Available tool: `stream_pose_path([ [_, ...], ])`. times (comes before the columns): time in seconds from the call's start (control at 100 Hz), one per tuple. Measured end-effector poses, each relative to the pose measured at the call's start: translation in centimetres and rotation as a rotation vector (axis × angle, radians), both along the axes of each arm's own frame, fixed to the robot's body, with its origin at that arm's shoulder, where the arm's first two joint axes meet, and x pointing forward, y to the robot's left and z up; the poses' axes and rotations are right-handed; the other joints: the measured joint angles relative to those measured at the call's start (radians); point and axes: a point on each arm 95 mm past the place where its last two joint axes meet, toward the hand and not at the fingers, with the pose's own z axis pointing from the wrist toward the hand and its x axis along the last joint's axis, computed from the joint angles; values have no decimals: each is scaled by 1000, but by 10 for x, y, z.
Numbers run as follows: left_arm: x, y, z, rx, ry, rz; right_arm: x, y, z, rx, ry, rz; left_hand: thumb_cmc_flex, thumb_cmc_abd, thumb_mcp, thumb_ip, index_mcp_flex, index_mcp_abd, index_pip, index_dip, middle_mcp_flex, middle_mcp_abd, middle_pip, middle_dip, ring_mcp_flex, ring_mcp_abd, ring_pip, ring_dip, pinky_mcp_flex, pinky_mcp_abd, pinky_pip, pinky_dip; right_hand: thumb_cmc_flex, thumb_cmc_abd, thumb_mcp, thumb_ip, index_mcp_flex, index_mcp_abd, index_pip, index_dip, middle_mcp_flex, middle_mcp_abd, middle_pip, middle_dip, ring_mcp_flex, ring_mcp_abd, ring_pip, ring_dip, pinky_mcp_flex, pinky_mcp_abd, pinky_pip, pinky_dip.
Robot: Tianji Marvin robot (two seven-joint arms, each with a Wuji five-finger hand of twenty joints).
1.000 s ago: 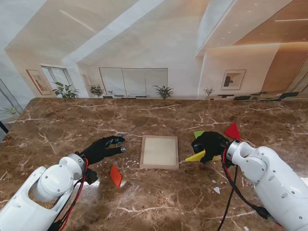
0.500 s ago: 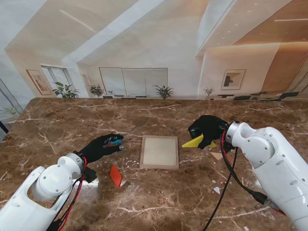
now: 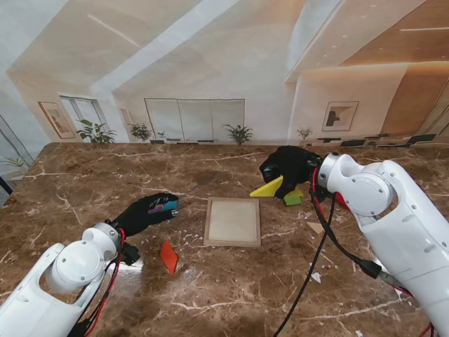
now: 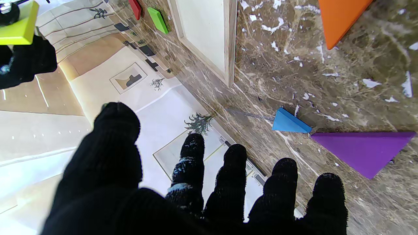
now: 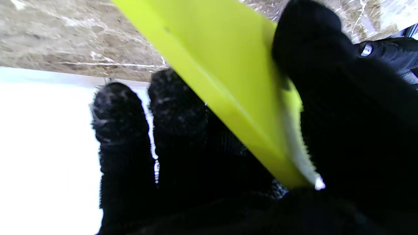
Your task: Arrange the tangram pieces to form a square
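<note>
Right robot hand (image 3: 289, 168) pinches the yellow triangle (image 3: 269, 188), lifted off the worktop (image 3: 231, 281), beyond the square tray's (image 3: 232, 222) far right corner. Left robot hand (image 3: 144, 213) empty, fingers spread, over purple triangle (image 4: 362, 147) and blue triangle (image 4: 287, 122). Orange piece (image 3: 168, 256) nearer me.

1 high stand view down over the table (image 3: 84, 182); 2 close wrist views along fingers, sharing the marble.
</note>
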Motion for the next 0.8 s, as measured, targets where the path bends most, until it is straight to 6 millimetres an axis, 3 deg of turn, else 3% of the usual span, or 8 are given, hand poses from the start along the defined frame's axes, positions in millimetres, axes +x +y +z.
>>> stream_pose_path([
  [0.35,10,-1,-3,1,2,-3,5,46,5,-43,-2,61,0,0,0,0,0,0,0,0,0,0,0,0,0,0,0,0,-4,0,0,0,0,0,0,0,0,0,0,0,0,0,0,5,0,-4,3,2,2,0,0,0],
  [0.8,23,-9,2,7,-11,-28,21,78,-28,-144,48,71,0,0,0,0,0,0,-1,0,0,0,0,0,0,-6,0,0,-4,-1,0,0,-11,11,6,0,-3,0,0,14,0,0,0,11,0,-10,4,2,3,0,0,0],
])
